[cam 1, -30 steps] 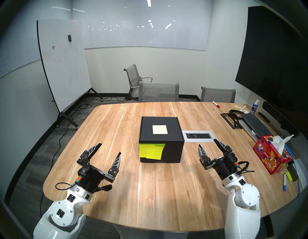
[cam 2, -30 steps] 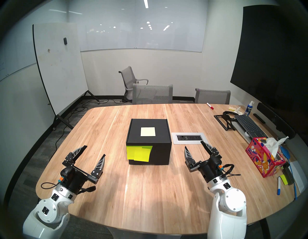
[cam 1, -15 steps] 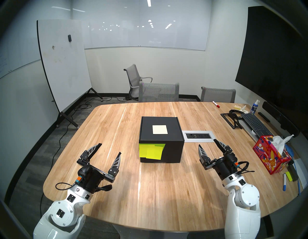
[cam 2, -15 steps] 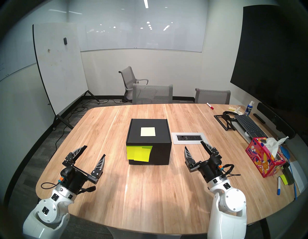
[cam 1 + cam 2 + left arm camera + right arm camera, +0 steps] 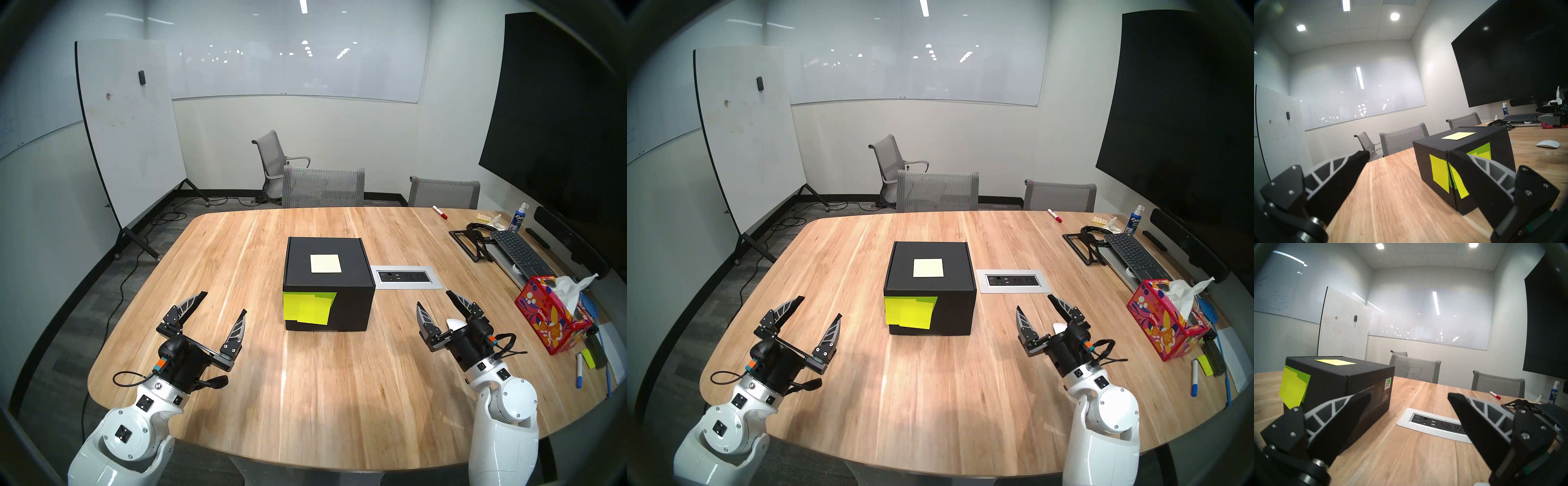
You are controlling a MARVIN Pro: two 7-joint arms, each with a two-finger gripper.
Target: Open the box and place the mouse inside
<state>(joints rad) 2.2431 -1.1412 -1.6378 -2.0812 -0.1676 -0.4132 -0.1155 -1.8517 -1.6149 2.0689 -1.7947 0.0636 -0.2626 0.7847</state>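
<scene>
The black box [image 5: 327, 281] stands shut in the middle of the wooden table [image 5: 305, 390], with a pale sticky note on its lid and yellow-green notes on its front. The left wrist view shows the box [image 5: 1464, 162] close ahead. The white mouse [image 5: 454, 323] lies on the table right of the box, partly hidden behind my right gripper; it shows in full as the mouse [image 5: 1548, 144] in the left wrist view. My right gripper [image 5: 434, 298] hovers open above it, empty. My left gripper [image 5: 224, 302] hangs open and empty, left of the box.
A white power outlet panel [image 5: 405, 277] is set into the table just right of the box. A red floral tissue box [image 5: 549, 315], markers, a keyboard [image 5: 519, 253] and a stand crowd the right edge. Chairs [image 5: 324, 186] stand at the far side.
My right arm has drawn back toward me and to the right, uncovering the outlet panel and bringing the mouse into view between its fingers. The left arm and box have not moved.
</scene>
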